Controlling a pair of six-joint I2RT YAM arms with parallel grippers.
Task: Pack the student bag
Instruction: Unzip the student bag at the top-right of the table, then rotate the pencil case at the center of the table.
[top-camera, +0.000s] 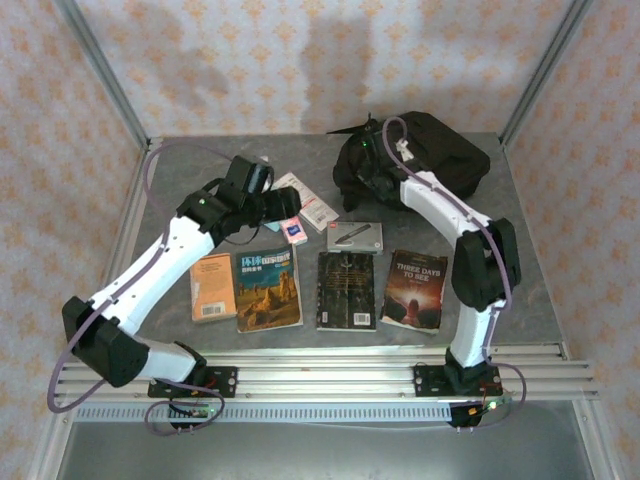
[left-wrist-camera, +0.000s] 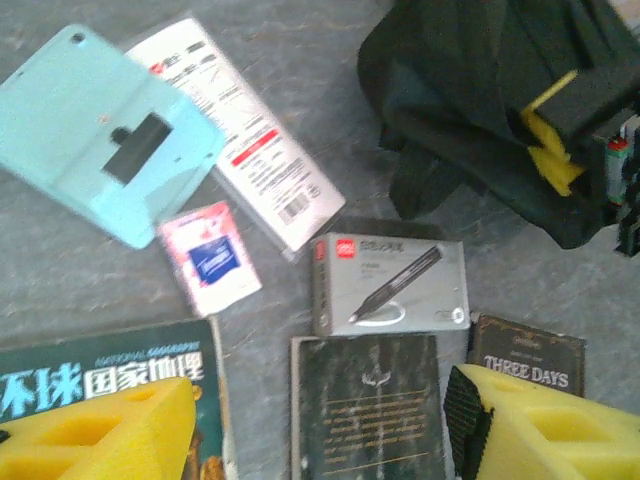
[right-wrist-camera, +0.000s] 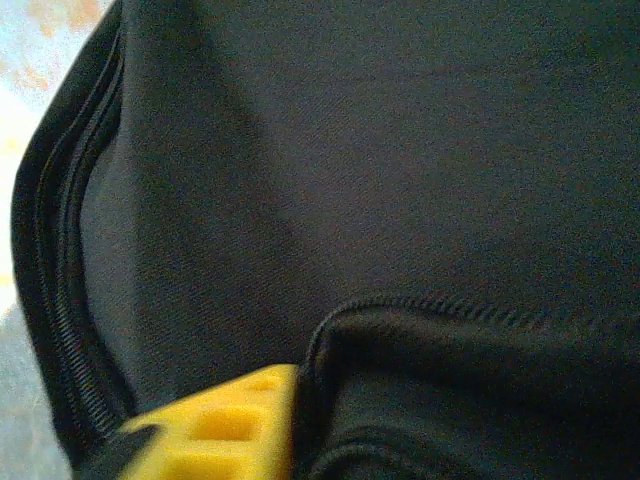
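Note:
The student bag (top-camera: 440, 160) is a black fabric backpack lying at the back right of the table, also seen in the left wrist view (left-wrist-camera: 470, 90). My right gripper (top-camera: 378, 165) is pressed into its near left side. In the right wrist view one yellow finger (right-wrist-camera: 215, 425) rests against a stitched fold of the bag (right-wrist-camera: 400, 200), and the other finger is hidden by the cloth. My left gripper (top-camera: 288, 205) hangs open, with nothing between its fingers, above the table near a small pink packet.
Four books lie in a row near the front: an orange book (top-camera: 213, 287), a magazine (top-camera: 268, 288), the dark book (top-camera: 346, 290) and "Three Days to See" (top-camera: 415, 290). Behind them are a grey pen box (left-wrist-camera: 390, 285), a white packet (left-wrist-camera: 240, 150), a small pink packet (left-wrist-camera: 210, 255) and a pale blue case (left-wrist-camera: 100, 150).

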